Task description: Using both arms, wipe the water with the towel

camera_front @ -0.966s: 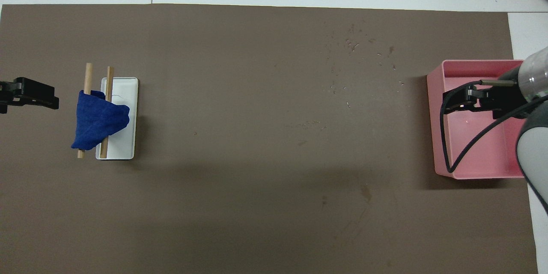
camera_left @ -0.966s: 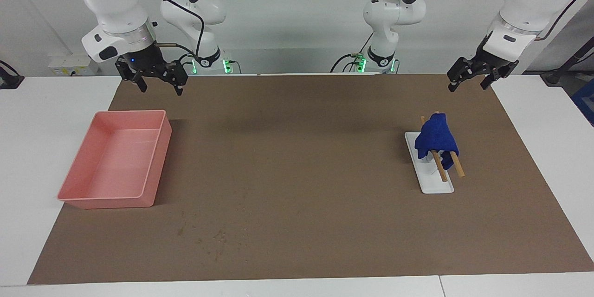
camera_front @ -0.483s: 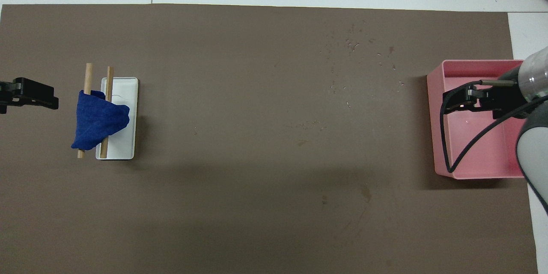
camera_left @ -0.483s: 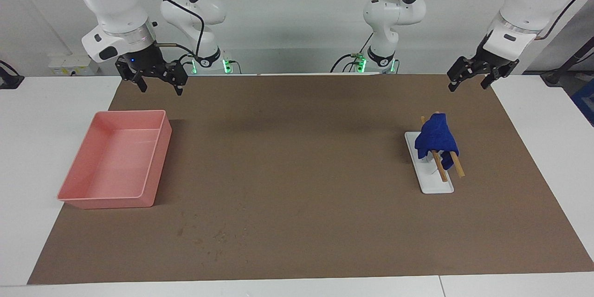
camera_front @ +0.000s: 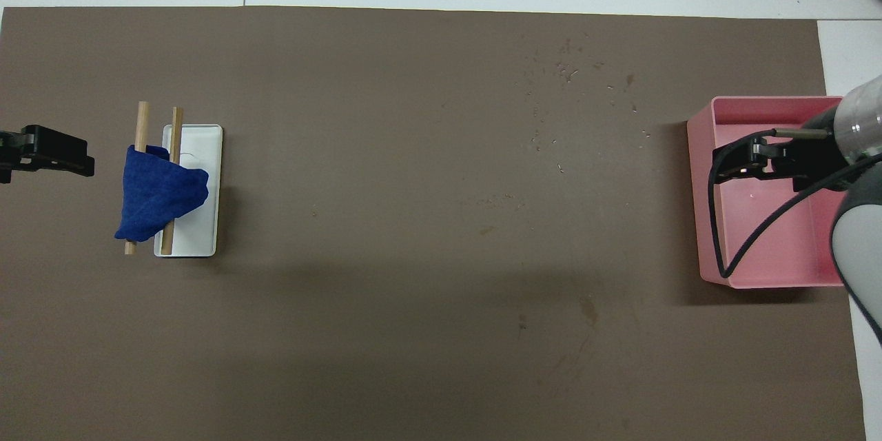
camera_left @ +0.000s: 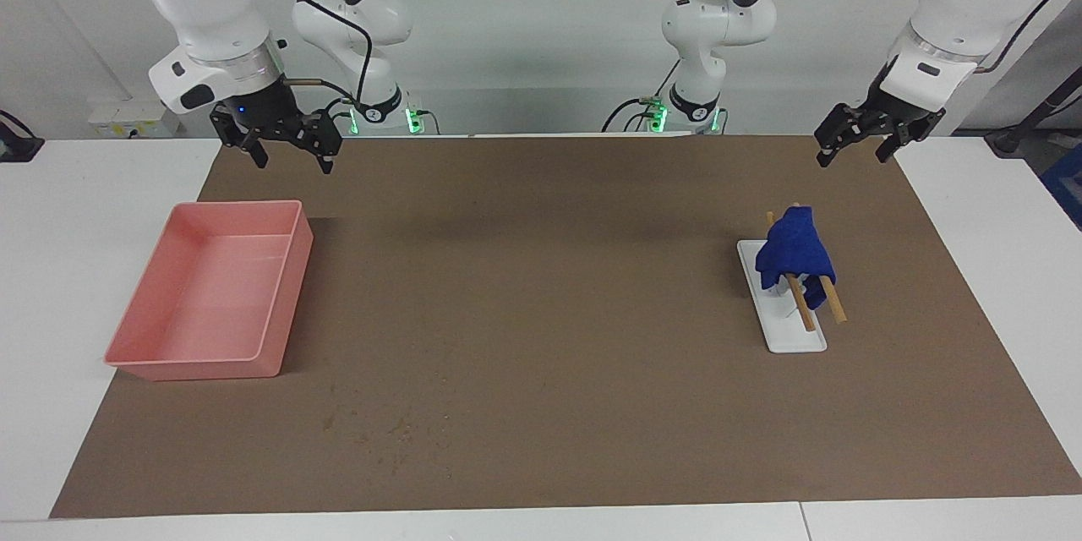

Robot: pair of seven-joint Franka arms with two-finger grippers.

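Observation:
The royal-blue towel (camera_left: 795,249) hangs over two wooden rods (camera_left: 833,304) on a small white stand (camera_left: 795,338) toward the left arm's end of the table; it also shows in the overhead view (camera_front: 158,193). My left gripper (camera_left: 854,154) is open and empty, up in the air beside the stand (camera_front: 203,151), apart from the towel. My right gripper (camera_left: 290,159) is open and empty, up in the air by the pink tray (camera_left: 292,287). Small wet specks (camera_front: 561,72) dot the brown mat.
The pink tray (camera_front: 696,207) stands at the right arm's end of the table with nothing in it. The brown mat (camera_left: 541,270) covers most of the white table. More faint specks (camera_left: 380,431) lie on the mat farther from the robots.

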